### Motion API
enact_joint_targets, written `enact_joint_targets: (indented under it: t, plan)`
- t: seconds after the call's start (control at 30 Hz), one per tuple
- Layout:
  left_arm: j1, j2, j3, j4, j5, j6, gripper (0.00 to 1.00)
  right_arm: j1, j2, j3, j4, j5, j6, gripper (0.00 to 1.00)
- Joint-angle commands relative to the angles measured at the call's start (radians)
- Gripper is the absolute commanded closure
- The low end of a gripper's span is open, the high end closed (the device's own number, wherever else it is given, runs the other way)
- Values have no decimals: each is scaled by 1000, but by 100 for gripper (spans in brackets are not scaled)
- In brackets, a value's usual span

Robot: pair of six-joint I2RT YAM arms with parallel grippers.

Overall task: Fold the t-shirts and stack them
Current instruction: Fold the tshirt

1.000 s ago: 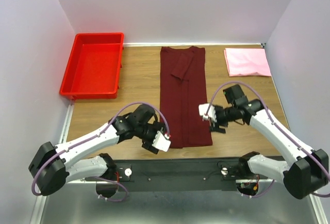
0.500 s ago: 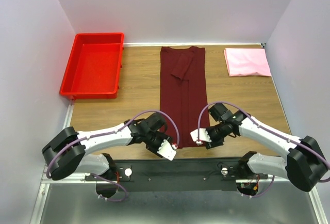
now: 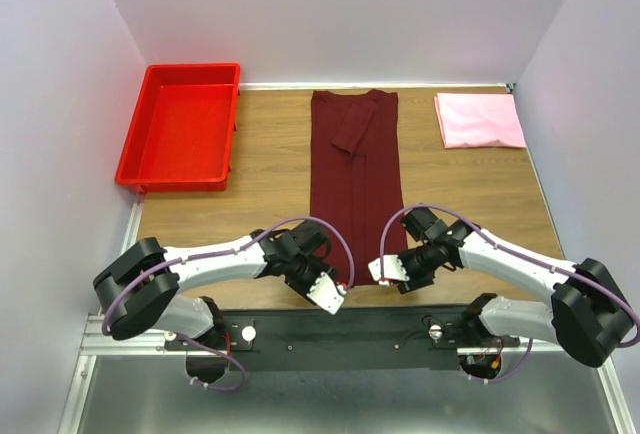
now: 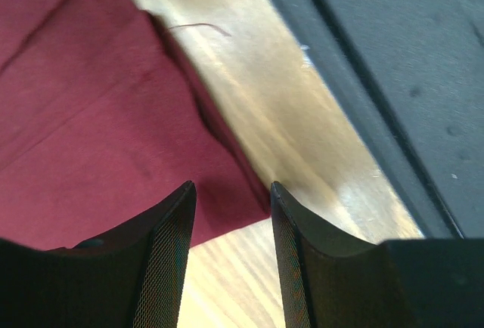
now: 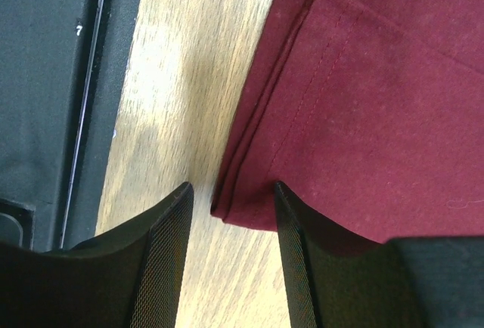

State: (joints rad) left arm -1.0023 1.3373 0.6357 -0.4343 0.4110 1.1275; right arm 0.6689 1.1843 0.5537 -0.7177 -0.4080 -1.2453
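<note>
The dark maroon t-shirt (image 3: 355, 184) lies as a long folded strip down the middle of the table. The light pink t-shirt (image 3: 480, 120) rests folded at the back right. My left gripper (image 3: 338, 292) sits low at the strip's near left corner. In the left wrist view the maroon t-shirt (image 4: 113, 131) ends in a corner between the parted tips of the left gripper (image 4: 231, 190), which is open. My right gripper (image 3: 380, 272) is at the near right corner. It is also open (image 5: 233, 188), with the hem corner of the maroon t-shirt (image 5: 363, 101) lying between its tips, unclamped.
A red plastic bin (image 3: 182, 126) stands at the back left of the wooden table (image 3: 260, 174). The black base rail (image 3: 380, 326) runs just behind both grippers along the near edge. Walls close in on three sides.
Both arms have swung down and inward to the near hem corners of the maroon t-shirt. Their jaws have narrowed around the corners and the shirt has not shifted.
</note>
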Motion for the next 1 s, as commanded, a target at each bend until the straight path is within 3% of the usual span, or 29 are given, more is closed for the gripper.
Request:
enact_joint_targets:
  t: [0.0, 0.17, 0.27, 0.33, 0.37, 0.43, 0.5, 0.8, 0.97]
  plan:
    - [-21, 19, 24, -58, -15, 57, 48, 17, 29, -31, 61, 60, -6, 48]
    - [-42, 78, 25, -61, -47, 51, 61, 24, 31, -52, 78, 75, -6, 55]
    - [-42, 102, 24, -55, -61, 43, 75, 26, 35, -57, 93, 81, 20, 66]
    - [-42, 85, 21, -31, -66, 38, 84, 26, 37, -54, 100, 84, 49, 81]
    - [-42, 82, 21, -26, -66, 41, 93, 29, 37, -52, 107, 86, 58, 86]
    - [-42, 71, 22, -8, -64, 38, 99, 27, 28, -54, 110, 95, 66, 95]
    - [-42, 63, 36, -11, -54, 37, 100, 28, 14, -54, 115, 94, 73, 99]
    - [-91, -32, 90, -139, 92, 40, 100, 123, -172, -32, -26, 41, 141, 99]
    - [-44, -44, 151, -152, 103, -8, 100, 121, -146, 31, -20, 92, 193, 100]
